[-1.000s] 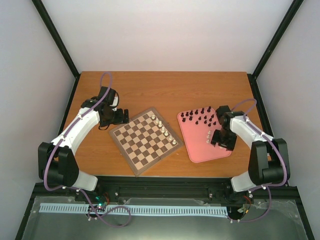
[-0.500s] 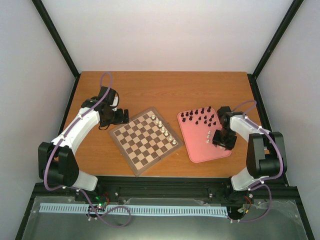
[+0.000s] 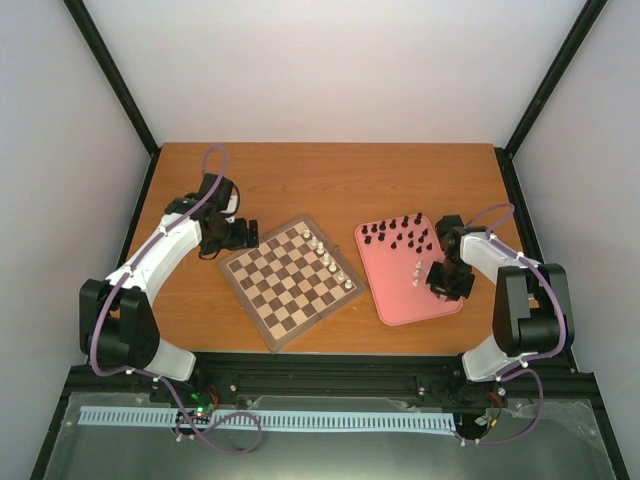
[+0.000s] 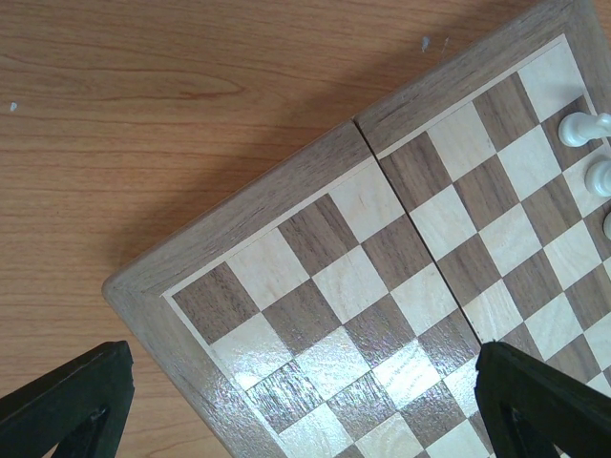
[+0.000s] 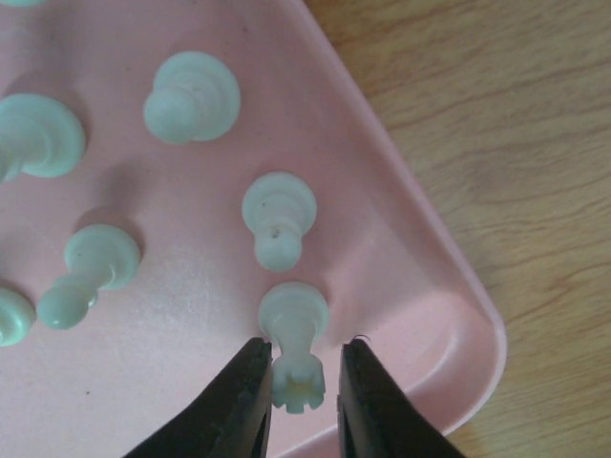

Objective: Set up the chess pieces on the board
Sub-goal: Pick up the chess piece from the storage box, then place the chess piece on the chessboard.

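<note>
The board (image 3: 270, 333) lies at an angle mid-table, with several white chess pieces (image 3: 326, 256) along its right side. Black pieces (image 3: 400, 235) and a few white ones (image 3: 417, 272) stand on the pink tray (image 3: 398, 303). My right gripper (image 5: 304, 345) is low in the tray's near corner. Its narrowed jaws straddle a white rook (image 5: 296, 367): the left finger touches it and a thin gap shows at the right finger. More white pieces (image 5: 279, 218) stand just beyond. My left gripper (image 4: 304, 353) hangs wide open over the board's left corner (image 4: 286, 248), holding nothing.
The tray's raised rim (image 5: 465, 315) runs just right of my right gripper, with bare wood table (image 5: 516, 143) beyond it. Three white pieces (image 4: 580, 129) show at the right edge of the left wrist view. Black frame posts and white walls enclose the table.
The right gripper's jaws have narrowed around the white rook and the arm has settled slightly lower over the tray corner. The left arm has stayed put.
</note>
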Available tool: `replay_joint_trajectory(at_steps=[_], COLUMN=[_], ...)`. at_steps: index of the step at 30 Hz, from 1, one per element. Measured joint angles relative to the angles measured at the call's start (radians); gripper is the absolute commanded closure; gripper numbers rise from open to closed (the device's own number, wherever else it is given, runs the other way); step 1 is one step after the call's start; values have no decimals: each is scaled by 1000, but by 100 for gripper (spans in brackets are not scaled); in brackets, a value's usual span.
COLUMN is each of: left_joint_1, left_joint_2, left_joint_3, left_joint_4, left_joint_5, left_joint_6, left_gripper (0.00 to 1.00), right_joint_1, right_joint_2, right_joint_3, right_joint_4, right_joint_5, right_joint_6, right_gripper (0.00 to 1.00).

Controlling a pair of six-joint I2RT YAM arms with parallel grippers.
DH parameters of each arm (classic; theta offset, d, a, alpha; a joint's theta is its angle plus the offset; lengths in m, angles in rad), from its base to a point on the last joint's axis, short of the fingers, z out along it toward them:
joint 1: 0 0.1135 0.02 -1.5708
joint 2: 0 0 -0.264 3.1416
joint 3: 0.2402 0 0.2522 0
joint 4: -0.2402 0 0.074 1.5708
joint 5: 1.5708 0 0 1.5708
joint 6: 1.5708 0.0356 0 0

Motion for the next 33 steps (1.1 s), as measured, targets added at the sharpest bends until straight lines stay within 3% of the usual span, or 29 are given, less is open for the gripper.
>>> replay_joint_trajectory(at_steps=[8, 22, 28, 33], left_joint_1=[0, 0, 0, 0], left_joint_2=[0, 0, 0, 0], left_joint_3=[0, 0, 0, 0], left_joint_4=[0, 0, 0, 0], left_joint_5=[-1, -1, 3, 5], left_joint_6=[0, 0, 0, 0], left_gripper=[0, 0, 0, 0], right_joint_1=[-2, -2, 32, 163], right_joint_2=[0, -109, -152, -64], right_joint_3=[-2, 31, 198, 421], right_joint_4=[0, -77, -188, -244], right_joint_5=[0, -20, -33, -28], right_joint_6=[3, -7, -20, -31], right_gripper=[97, 97, 97, 97])
